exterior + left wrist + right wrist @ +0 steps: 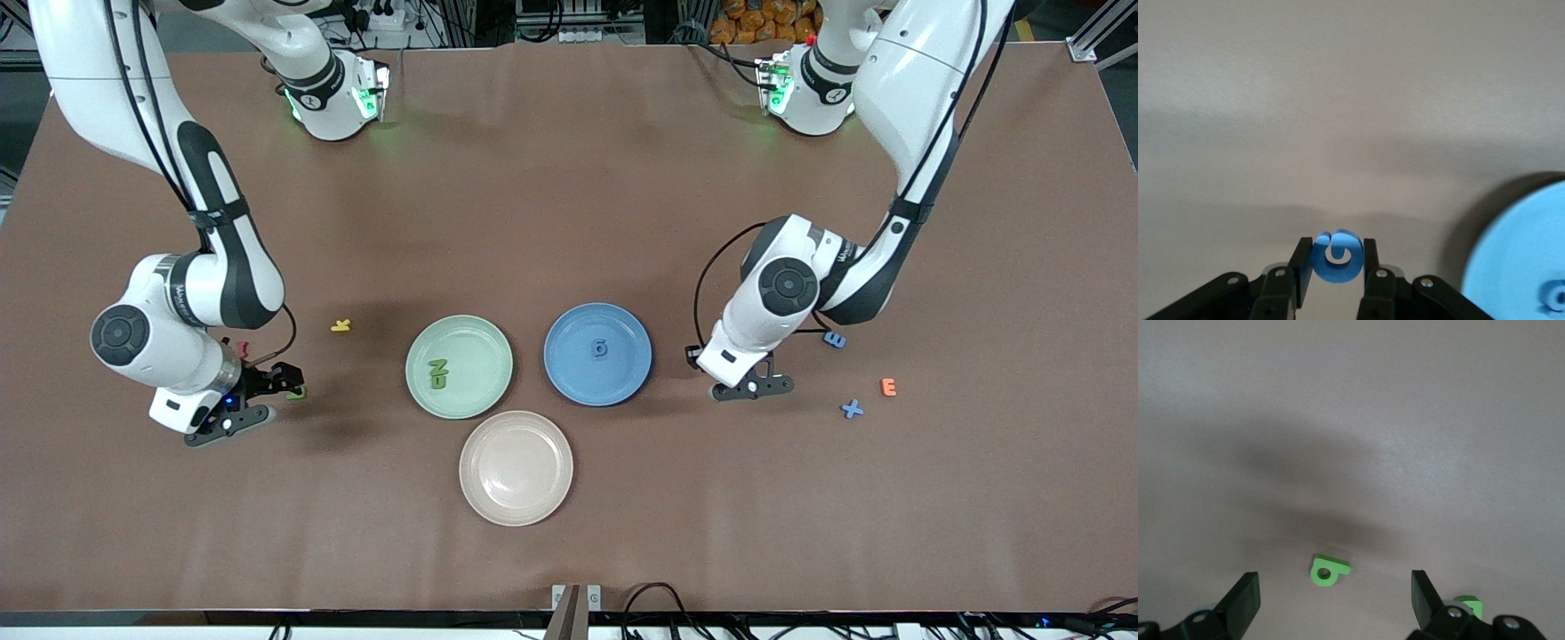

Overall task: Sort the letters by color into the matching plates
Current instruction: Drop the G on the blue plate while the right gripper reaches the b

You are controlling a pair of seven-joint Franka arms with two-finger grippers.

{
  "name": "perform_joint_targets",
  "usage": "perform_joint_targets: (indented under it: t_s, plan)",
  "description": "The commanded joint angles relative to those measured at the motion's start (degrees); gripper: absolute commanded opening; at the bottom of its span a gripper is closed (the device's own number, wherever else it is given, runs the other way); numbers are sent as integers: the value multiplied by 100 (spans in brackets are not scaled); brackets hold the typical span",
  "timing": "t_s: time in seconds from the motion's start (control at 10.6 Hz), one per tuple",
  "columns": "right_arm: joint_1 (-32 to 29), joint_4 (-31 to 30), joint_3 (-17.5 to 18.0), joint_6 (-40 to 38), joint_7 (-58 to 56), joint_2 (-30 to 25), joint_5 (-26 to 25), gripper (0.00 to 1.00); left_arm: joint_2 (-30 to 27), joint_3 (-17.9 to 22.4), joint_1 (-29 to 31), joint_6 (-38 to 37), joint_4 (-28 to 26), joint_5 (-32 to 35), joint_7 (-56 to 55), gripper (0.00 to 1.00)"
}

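Left pincer (1335, 259): clamped on a blue letter (1336, 257), a rounded piece held between the two fingers, low over the counter (569, 178). The blue plate (1518, 253) lay just beside this pincer, toward the right arm's end; in my judgement a short carry that way would bring the letter over the rim.

Right pincer (1335, 600): fingers apart, hanging over a green letter (1328, 571) that lay on the counter between and just ahead of the fingertips. Its stub ran roughly crosswise to the finger gap, so a straight descent looked enough. A second green letter (1469, 606) lay close by one finger.

Containers:
- Green plate (480, 391): held two green letters (438, 374), touching or nearly so.
- Blue plate: held one blue letter (599, 348) near its middle.
- Beige-pink plate (516, 468): nothing seen in it.

Loose on the counter:
- Yellow letter (340, 325), between the right pincer and the green plate.
- Blue E (834, 340), blue X (852, 409) and orange E (888, 387), all on the left pincer's side away from the plates.
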Motion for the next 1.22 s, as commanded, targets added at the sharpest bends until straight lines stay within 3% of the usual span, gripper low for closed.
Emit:
perform_joint_targets:
  t_s: [0.0,0.28,0.56,1.13]
  plan:
    - [-224,-7,94,205,-3,130,66,100,31,20,-347,-124,162,23,-518,0]
    - [-225,-7,85,214,286,217,488,100,206,20,-645,-124,434,23,-835,0]
    - [-163,-24,94,223,1059,297,489,100,330,20,-971,-89,549,23,-1221,0]
    - [-146,-586,94,899,1228,332,489,100,620,20,-1577,87,1163,23,-1969,0]
